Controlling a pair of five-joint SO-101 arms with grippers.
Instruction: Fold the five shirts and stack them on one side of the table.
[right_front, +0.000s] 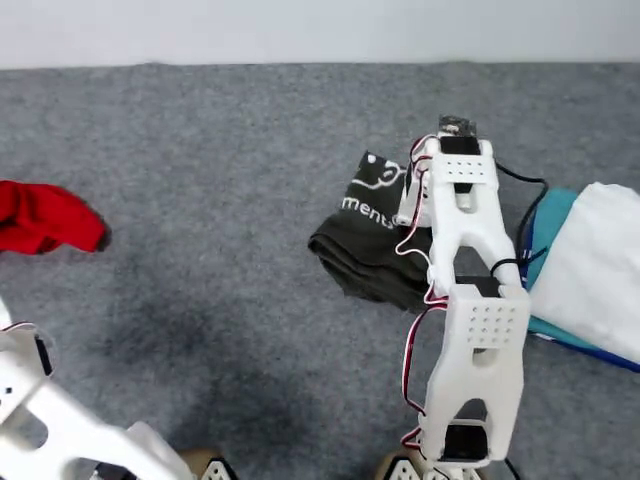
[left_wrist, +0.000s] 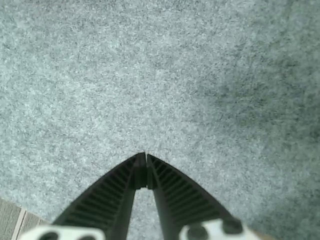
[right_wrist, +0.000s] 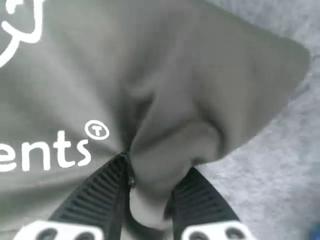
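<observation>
5 shirts: on the grey table (right_front: 200, 330).
Red shirt (right_front: 45, 218): well apart from my left gripper (left_wrist: 146, 158).
Left gripper: pressed closed, empty.
Dark shirt (right_front: 365, 250): fold pinched in my right gripper (right_wrist: 159, 165).
Blue shirt, teal shirt, white shirt (right_front: 600, 270): near that gripper, white on teal.

Bare grey table (right_front: 230, 300) lies wide between the red shirt (right_front: 45, 218) at the left edge and the dark shirt (right_front: 365, 250). On my right side, the white shirt (right_front: 600, 270) crowds close beside my right arm (right_front: 478, 320).
</observation>
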